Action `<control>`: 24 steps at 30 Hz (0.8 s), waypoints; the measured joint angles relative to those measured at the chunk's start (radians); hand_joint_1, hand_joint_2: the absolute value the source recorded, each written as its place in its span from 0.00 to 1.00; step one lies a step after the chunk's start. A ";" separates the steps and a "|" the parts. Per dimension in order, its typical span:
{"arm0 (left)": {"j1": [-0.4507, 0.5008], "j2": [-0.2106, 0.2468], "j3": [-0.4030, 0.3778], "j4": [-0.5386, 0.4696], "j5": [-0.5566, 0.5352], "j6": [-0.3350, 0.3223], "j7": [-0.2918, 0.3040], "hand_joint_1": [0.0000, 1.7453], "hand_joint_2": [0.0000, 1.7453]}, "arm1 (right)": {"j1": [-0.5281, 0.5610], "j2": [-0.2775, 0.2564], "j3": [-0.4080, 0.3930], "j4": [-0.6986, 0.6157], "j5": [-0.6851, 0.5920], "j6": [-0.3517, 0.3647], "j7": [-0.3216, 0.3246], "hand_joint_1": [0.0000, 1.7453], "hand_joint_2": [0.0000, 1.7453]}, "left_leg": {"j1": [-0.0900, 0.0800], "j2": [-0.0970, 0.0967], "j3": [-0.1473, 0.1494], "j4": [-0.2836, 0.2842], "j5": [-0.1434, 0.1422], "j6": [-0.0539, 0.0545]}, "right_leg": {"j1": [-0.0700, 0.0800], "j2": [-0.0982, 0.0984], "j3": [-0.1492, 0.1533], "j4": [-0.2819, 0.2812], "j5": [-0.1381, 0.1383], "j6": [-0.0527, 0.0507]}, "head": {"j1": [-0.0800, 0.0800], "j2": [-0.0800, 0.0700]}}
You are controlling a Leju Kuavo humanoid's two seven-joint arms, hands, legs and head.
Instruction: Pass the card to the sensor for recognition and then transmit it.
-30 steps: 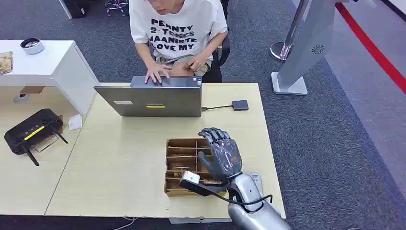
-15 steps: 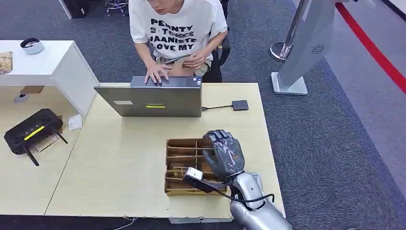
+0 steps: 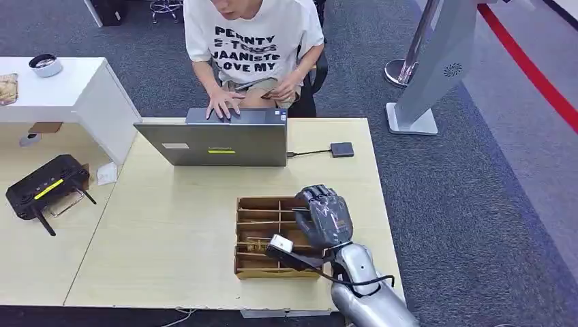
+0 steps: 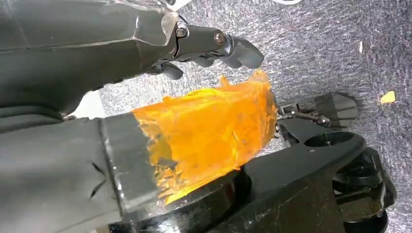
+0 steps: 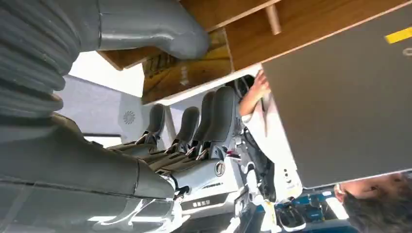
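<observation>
Head view shows the right hand [image 3: 326, 218] hovering over the right side of the wooden divided tray [image 3: 253, 235] at the near end of the table [image 3: 163, 231], fingers half open and holding nothing, palm down, likely placed to reach into a slot for a card. No card can be made out; the slots are too small to read. The sensor [image 3: 343, 149] lies at the far right, beside the laptop [image 3: 218, 139], where a person [image 3: 252, 41] types. Compared with a second ago, the hand has shifted slightly right and nearer. In the left wrist view the left hand [image 4: 145, 63] hangs over carpet, fingers open, empty.
</observation>
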 joint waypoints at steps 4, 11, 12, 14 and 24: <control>0.000 0.002 0.000 0.000 0.003 0.003 -0.001 0.00 0.00 | 0.001 -0.009 -0.016 0.008 0.012 0.000 0.000 0.60 1.00 | 0.000 0.000 0.000 0.000 0.000 0.000 | 0.000 0.000 0.000 0.000 0.000 0.000 | 0.000 0.000; 0.001 0.004 0.000 0.000 0.005 0.004 -0.001 0.00 0.00 | -0.001 -0.016 -0.033 0.012 0.019 0.002 -0.001 0.84 1.00 | 0.000 0.000 0.000 0.000 0.000 0.000 | 0.000 0.000 0.000 0.000 0.000 0.000 | 0.000 0.000; 0.001 0.004 0.000 0.000 0.005 0.004 -0.001 0.00 0.00 | -0.002 -0.016 -0.033 0.012 0.019 0.001 0.000 0.87 1.00 | 0.000 0.000 0.000 0.000 0.000 0.000 | 0.000 0.000 0.000 0.000 0.000 0.000 | 0.000 0.000; 0.001 0.004 0.000 0.000 0.005 0.004 -0.001 0.00 0.00 | -0.005 -0.017 -0.034 0.012 0.019 0.002 -0.001 0.94 1.00 | 0.000 0.000 0.000 0.000 0.000 0.000 | 0.000 0.000 0.000 0.000 0.000 0.000 | 0.000 0.000; 0.001 0.006 0.000 0.000 0.006 0.004 -0.002 0.00 0.00 | -0.008 -0.019 -0.044 0.012 0.021 0.002 -0.003 1.00 1.00 | 0.000 0.000 0.001 0.000 0.000 0.000 | 0.000 0.000 0.000 0.000 0.000 0.000 | 0.000 0.000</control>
